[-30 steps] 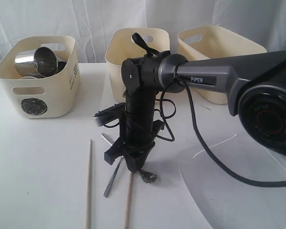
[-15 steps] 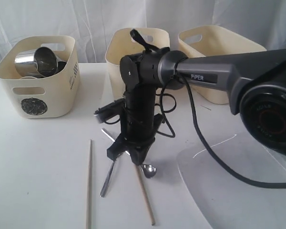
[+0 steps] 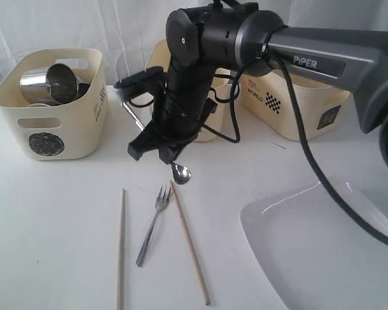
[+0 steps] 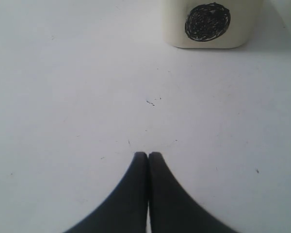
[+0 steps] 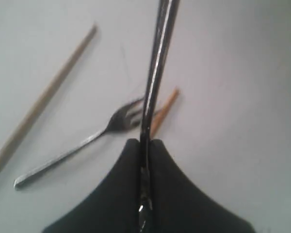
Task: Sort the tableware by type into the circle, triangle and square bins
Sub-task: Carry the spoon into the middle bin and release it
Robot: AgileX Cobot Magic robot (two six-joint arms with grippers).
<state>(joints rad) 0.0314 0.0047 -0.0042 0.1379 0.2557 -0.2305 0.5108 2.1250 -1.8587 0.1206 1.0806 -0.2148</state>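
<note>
My right gripper (image 3: 160, 152) is shut on a steel spoon (image 3: 180, 172) and holds it in the air in front of the middle bin (image 3: 156, 70); the spoon's bowl hangs below the jaws. The wrist view shows the spoon's handle (image 5: 157, 68) clamped in the right gripper (image 5: 145, 143). On the table below lie a steel fork (image 3: 152, 223) and two wooden chopsticks (image 3: 121, 248) (image 3: 189, 242). Two steel mugs (image 3: 48, 84) sit in the circle bin (image 3: 52, 123). The large white plate (image 3: 310, 252) lies at the front right. My left gripper (image 4: 148, 155) is shut and empty over bare table. Knife and bowls are out of view.
The bin with the checkered square mark (image 3: 297, 110) stands at the back right. The right arm and its cable stretch over the table from the right. In the left wrist view the circle bin (image 4: 208, 22) stands a little beyond the left gripper.
The right arm has risen and moved back toward the middle bin, lifting the spoon off the table. The fork is now uncovered, and one chopstick has shifted.
</note>
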